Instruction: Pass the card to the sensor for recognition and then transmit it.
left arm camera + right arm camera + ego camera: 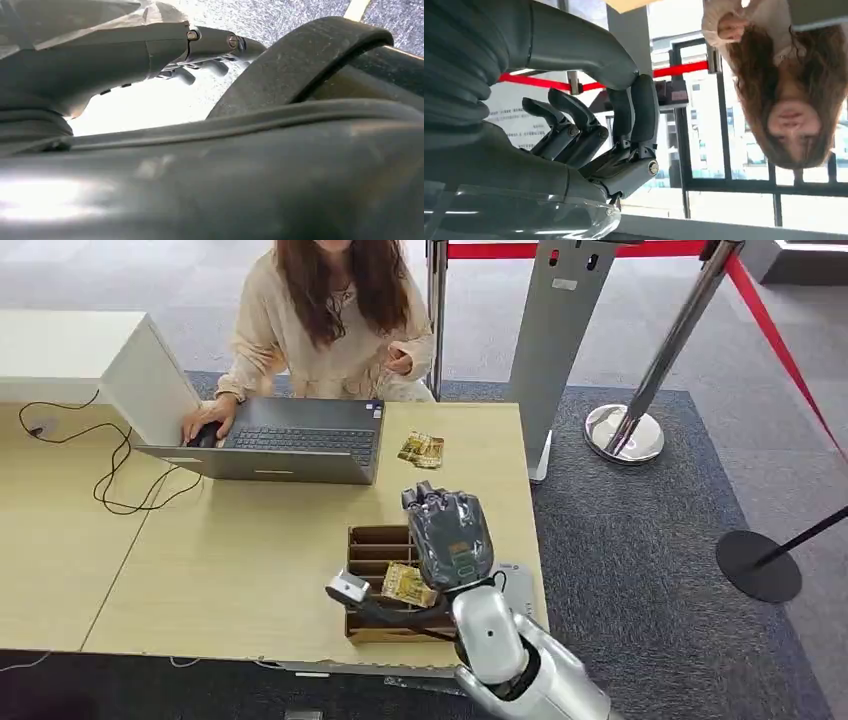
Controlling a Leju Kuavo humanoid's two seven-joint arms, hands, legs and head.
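A gold-patterned card lies in a brown cardboard divider box near the table's front edge. My right hand hovers above the box's right side, its back facing up. From the right wrist my right hand has bent fingers spread apart from the thumb, with nothing between them. A flat pale grey device, possibly the sensor, sits right of the box, partly hidden by my arm. Two more gold cards lie beside the laptop. My left hand hangs beside my body, fingers loose and holding nothing.
A person sits across the wooden table, one hand on a mouse beside a grey laptop. A black cable loops on the table's left. Right of the table stand a grey kiosk post and a chrome stanchion with red rope.
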